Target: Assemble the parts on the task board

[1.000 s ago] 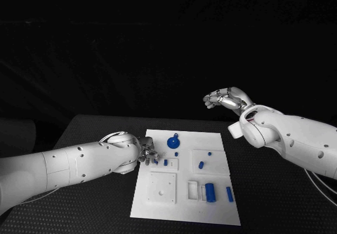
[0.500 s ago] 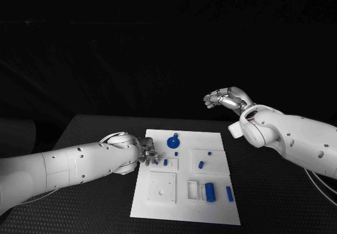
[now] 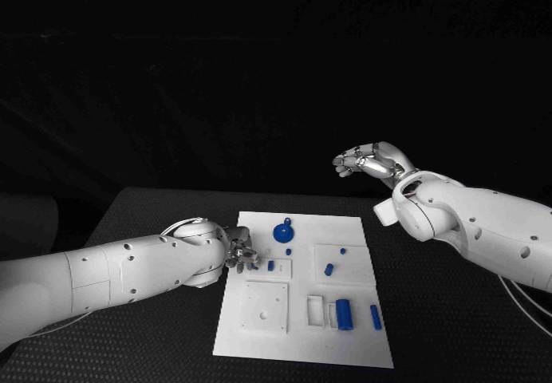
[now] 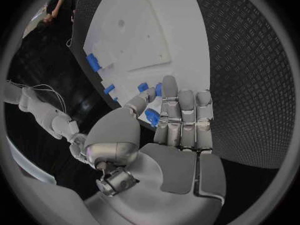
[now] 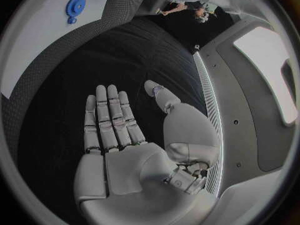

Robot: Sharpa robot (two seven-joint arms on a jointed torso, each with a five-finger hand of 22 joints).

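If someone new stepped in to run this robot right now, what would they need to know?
Left hand: low at the task board's left edge, fingers reaching toward a small blue part; whether it grips it I cannot tell.
Right hand: open, raised beyond the board, holding nothing.
On the board: blue round part at the far end, blue cylinder and blue peg near the front.
Done: unclear. Left: most parts lie loose.

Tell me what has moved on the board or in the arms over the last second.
Almost nothing. The left robot hand stayed at the left edge of the white task board, fingers on a small blue part. The right robot hand stayed raised and open beyond the board. The round blue disc and blue cylinder kept their places.
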